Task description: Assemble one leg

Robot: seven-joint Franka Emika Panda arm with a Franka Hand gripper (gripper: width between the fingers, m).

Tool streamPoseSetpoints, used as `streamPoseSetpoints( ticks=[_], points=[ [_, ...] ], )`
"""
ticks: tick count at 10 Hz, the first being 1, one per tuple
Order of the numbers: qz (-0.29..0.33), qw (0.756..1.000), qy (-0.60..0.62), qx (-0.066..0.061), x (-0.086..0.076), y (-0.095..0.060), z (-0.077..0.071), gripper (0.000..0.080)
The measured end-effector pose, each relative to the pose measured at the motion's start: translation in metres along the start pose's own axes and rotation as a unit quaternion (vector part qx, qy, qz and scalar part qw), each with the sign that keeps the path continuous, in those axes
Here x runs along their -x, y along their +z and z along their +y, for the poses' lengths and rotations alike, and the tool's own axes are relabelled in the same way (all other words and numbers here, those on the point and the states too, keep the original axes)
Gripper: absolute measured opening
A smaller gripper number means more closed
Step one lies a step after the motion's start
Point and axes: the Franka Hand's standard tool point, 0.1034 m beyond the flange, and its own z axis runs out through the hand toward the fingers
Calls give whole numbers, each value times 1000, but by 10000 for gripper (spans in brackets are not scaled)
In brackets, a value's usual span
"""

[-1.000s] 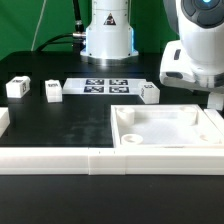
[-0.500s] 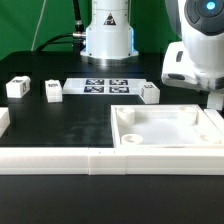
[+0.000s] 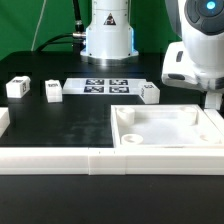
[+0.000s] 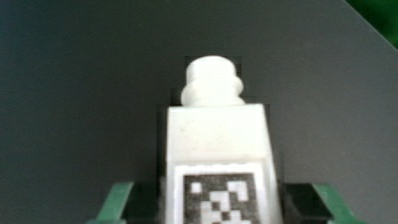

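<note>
- Wrist view: gripper [image 4: 214,203] is closed on a leg [image 4: 214,125]. A green finger pad [image 4: 118,200] sits tight against one side of the block, and a matching pad sits on the other.
- The jaws stand only as wide as the leg's body.
- The held leg is a white block with a rounded peg [image 4: 212,80] on its far end, pointing away from the camera. A black-and-white tag [image 4: 221,198] faces the camera.
- Dark table [image 4: 71,80] lies behind the leg; I cannot tell whether they touch.
- Exterior view: arm [image 3: 192,58] is at the exterior view's right, over the far right corner of the tray-like part [image 3: 168,140]. The held leg is not clear here.
- Three loose legs lie on the table: [image 3: 17,88], [image 3: 52,91] and [image 3: 150,93].
- Marker board [image 3: 105,85] lies flat between the second and third loose legs.
- White rail [image 3: 90,160] runs along the front edge.
</note>
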Motion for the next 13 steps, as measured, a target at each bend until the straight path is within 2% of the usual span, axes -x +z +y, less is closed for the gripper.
streamPoseSetpoints(
  ticks=[3, 5, 7, 8, 10, 11, 12, 13],
  points=[
    [0, 1000, 0, -1, -1, -1, 1, 288],
    [-2, 1000, -8, -4, 2, -23, 11, 289],
    [-3, 1000, -13, -9, 21, -58, 15, 290],
    [12, 1000, -15, -12, 24, -69, 13, 290],
    [11, 1000, -15, -11, 23, -66, 13, 290],
    [68, 997, -16, -22, 14, -71, 6, 290],
    [112, 993, -21, -28, 17, -72, 3, 290],
    [133, 990, -22, -28, 20, -69, 4, 290]
  ],
)
